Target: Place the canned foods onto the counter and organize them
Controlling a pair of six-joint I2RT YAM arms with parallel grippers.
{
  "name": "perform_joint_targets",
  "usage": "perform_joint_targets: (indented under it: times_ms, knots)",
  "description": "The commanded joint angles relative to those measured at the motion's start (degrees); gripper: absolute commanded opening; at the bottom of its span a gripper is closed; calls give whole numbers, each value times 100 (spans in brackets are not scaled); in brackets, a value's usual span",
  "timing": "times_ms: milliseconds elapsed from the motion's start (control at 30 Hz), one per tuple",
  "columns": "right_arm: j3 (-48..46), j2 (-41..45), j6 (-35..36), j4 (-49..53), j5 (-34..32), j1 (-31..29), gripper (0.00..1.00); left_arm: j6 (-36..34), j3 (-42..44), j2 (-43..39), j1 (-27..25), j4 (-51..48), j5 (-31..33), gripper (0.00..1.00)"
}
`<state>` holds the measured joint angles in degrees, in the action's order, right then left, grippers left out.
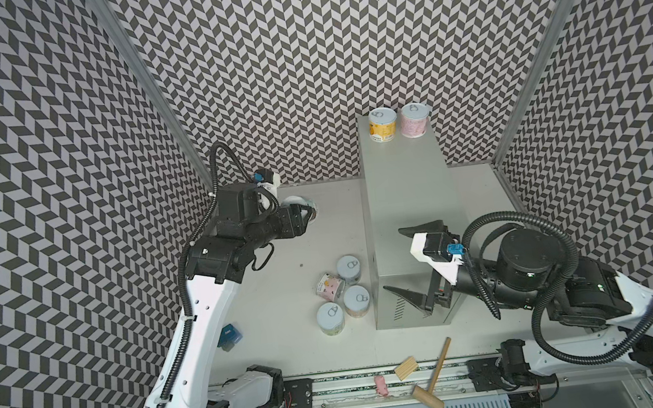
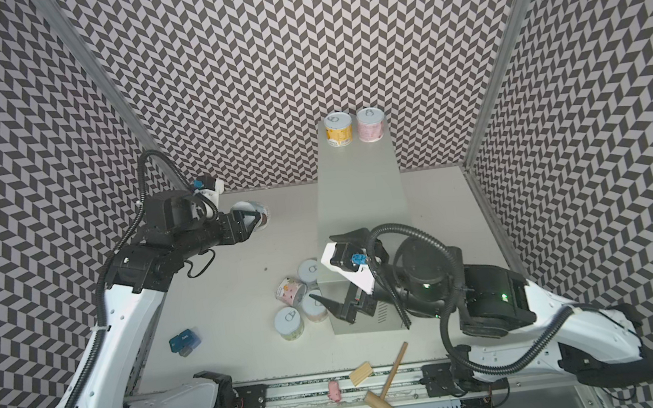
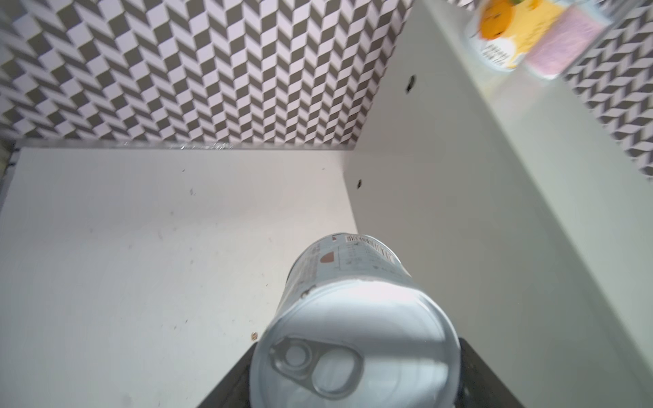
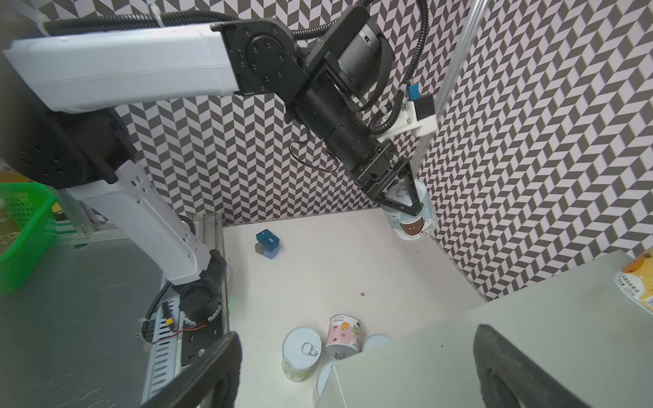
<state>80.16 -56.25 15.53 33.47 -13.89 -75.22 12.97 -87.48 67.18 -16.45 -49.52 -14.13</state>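
left pincer (image 1: 308,216): grips can (image 1: 312,204) | right pincer (image 1: 394,260): spread above counter (image 1: 406,187)

Mid counter (image 1: 406,187) lies open (yellow can (image 1: 383,126), pink can (image 1: 415,120) block far end)

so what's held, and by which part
left gripper holds the short pale blue metal can by its sides near the lid; right gripper holds nothing

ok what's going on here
The left gripper holds a pale blue-labelled can off the white tabletop, beside the tall grey metal cabinet. The right gripper hangs open, empty, over the cabinet's near end. A yellow-labelled can and a pink-labelled can stand at its far end; four cans sit on the tabletop.
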Motion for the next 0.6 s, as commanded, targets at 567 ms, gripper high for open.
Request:
perform_joint_targets:
  times_ms: [567]
  knots:
    - [-256,-353,790,-1383,-688,-20,99,-398,-1305,-267,-868,606,-1996,0]
